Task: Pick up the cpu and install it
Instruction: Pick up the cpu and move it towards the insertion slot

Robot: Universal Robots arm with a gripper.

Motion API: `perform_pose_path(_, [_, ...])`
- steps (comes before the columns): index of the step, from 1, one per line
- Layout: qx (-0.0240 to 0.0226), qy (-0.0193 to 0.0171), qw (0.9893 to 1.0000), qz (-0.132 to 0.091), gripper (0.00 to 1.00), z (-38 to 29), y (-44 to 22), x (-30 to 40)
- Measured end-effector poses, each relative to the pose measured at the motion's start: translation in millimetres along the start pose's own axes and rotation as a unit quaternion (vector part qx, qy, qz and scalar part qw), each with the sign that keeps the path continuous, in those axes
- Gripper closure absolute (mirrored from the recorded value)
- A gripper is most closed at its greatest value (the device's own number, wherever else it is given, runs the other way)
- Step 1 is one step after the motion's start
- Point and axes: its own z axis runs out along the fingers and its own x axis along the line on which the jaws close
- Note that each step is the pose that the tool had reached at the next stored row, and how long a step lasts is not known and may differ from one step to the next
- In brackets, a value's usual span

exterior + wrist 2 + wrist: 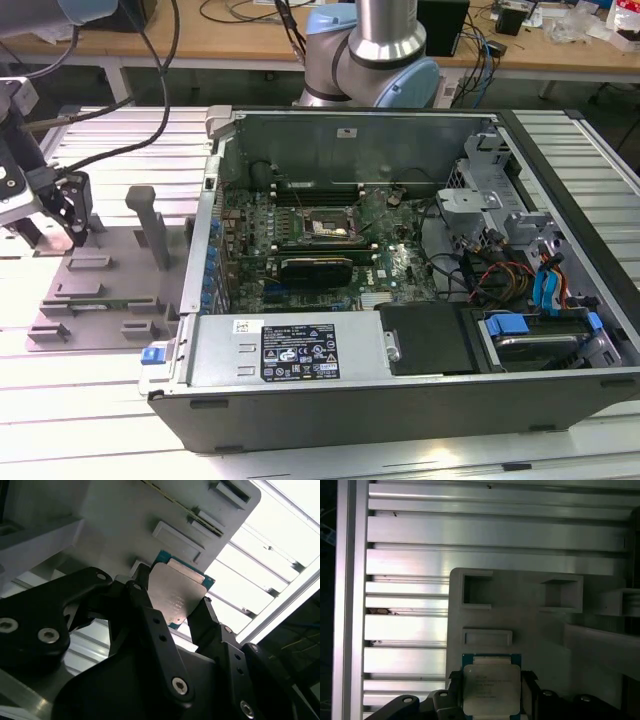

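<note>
Currently on my log, item: the cpu [177,595], silver lid up, sitting between the jaws over the grey tray [100,290] at the exterior view's left. It is well apart from the black socket [330,228] inside the open computer case [420,410].

Jaws: narrowed onto two opposite edges of the chip, which I judge to be a pinch grip. The chip has cleared the tray.

Hazards, as I rate them:
- Edge contact is thin, so the chip may twist or slip out and drop onto the tray or the slatted table [110,130].
- A skewed hold would meet the socket crooked and bend its contacts.
- The case wall and cables crowd the route.
</note>
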Motion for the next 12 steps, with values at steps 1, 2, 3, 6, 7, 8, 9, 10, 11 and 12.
perform_pose_path(1, [0.0001,0.0000,1.0000,0.000,0.45,-1.0,0.0,0.0])
perform_pose_path(2, [0.0003,0.0000,1.0000,0.000,0.45,-2.7,0.0,-0.1])
perform_pose_path(3, [0.0006,0.0000,1.0000,0.000,0.45,-3.8,0.1,-0.1])
perform_pose_path(6, [0.0006,0.0000,1.0000,0.000,0.45,-8.1,0.1,-0.2])
perform_pose_path(7, [0.0010,0.0000,1.0000,0.000,0.45,-10.9,0.1,-0.3])
perform_pose_path(8, [0.0015,0.0000,1.0000,0.000,0.45,-13.3,0.2,-0.4])
perform_pose_path(9, [0.0029,0.0001,1.0000,0.000,0.45,-19.7,0.2,-0.6])
perform_pose_path(10, [0.0061,0.0001,1.0000,0.000,0.45,-30.8,0.3,-0.9])
perform_pose_path(11, [0.0067,0.0002,1.0000,0.000,0.45,-34.4,0.3,-1.0])
perform_pose_path(12, [0.0069,0.0002,1.0000,0.000,0.45,-35.2,0.3,-1.1])
